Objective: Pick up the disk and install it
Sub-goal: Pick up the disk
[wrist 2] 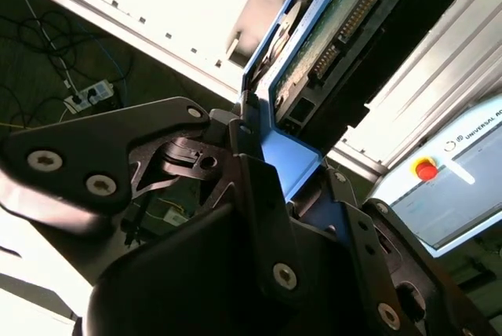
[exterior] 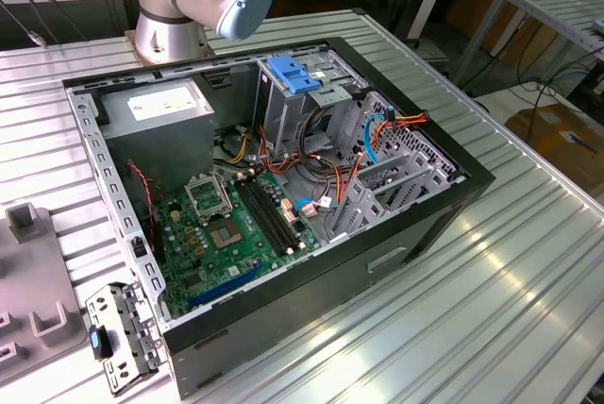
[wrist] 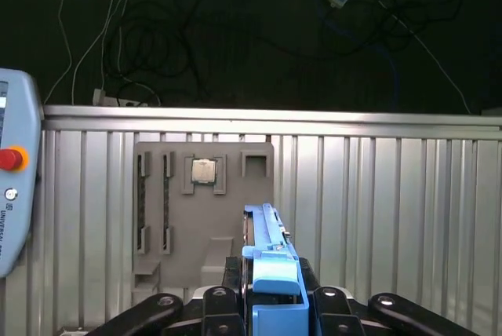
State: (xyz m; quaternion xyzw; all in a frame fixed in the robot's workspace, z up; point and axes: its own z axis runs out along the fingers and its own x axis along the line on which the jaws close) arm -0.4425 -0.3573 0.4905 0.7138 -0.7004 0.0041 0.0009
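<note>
The gripper point(wrist: 271, 285) is clamped on the disk point(wrist: 265, 234), held edge-on with its blue rail showing in both wrist views. Beneath it in the first wrist view lie a ribbed aluminium table point(wrist: 392, 195), a grey parts tray point(wrist: 235, 195), a pendant point(wrist: 16, 171) with a red button, and a dark floor strewn with cables point(wrist: 157, 38). In the exterior view, an open computer case point(exterior: 396, 253) sits mid-frame on that table, with the arm's base point(exterior: 170, 26) at upper left.
</note>
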